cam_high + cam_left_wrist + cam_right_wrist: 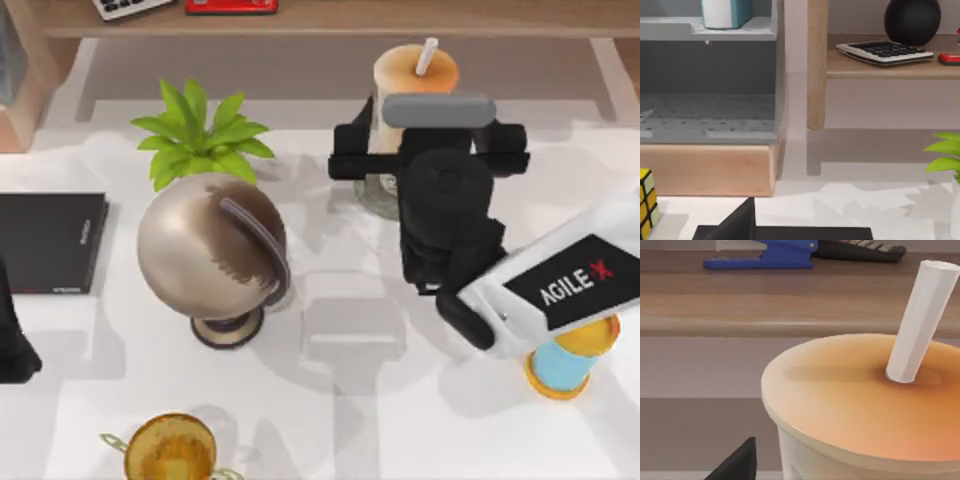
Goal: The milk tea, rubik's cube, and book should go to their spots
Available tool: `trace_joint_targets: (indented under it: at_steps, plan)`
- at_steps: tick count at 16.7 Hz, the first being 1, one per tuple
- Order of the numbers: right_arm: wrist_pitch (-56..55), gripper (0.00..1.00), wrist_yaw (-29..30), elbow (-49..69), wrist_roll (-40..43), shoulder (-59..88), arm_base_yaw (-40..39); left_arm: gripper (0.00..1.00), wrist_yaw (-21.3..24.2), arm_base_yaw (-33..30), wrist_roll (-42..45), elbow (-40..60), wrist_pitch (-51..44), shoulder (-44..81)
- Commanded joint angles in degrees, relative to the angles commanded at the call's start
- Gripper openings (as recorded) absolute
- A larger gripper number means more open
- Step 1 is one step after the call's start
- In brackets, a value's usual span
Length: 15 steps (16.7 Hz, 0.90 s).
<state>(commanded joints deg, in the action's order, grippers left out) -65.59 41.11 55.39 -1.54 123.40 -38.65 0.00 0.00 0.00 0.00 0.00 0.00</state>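
- Near the tabletop's (pixel 330 440) far edge, right of centre in the top view, the milk tea (pixel 413 80) stands upright on the grey coaster (pixel 372 195), with the right claw (pixel 428 150) set against its near side.
- From above, the arm's black wrist covers the fingers, so I cannot tell whether that claw is clenched on the cup or released.
- Up close, the right wrist view gives what the top view hides: the orange-tan lid (pixel 860 395), the white straw (pixel 920 320) leaning out of it, and one dark fingertip (pixel 737 465) just beside the cup wall.
- That same view shows a wooden shelf (pixel 740 310) behind the cup carrying a blue stapler (pixel 765 255).
- At the left edge of the top view lies the black slab (pixel 50 240), flat, with the left claw (pixel 15 340) parked just near it; its fingers are not shown well enough to judge.
- The left wrist view adds the rubik's cube (pixel 647 202) on the tabletop beside the slab, and the book (pixel 725 12) up on a grey shelf (pixel 705 32).
- A bronze globe (pixel 210 250) and a green plant (pixel 195 135) fill the middle left, a blue cylinder (pixel 565 365) sits under the right arm, and open room lies at the centre.
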Motion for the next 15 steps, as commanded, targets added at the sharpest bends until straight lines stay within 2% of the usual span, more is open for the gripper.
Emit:
trace_joint_targets:
  at_steps: [8,15]
  plan:
    - [6.0,1.00,1.3,-1.9,-0.1,-7.8,-1.4,1.00,0.0,0.0,0.0,0.0,0.0,0.0]
    - [7.0,1.00,0.7,-2.5,-0.1,-9.6,-0.7,1.00,0.0,0.0,0.0,0.0,0.0,0.0]
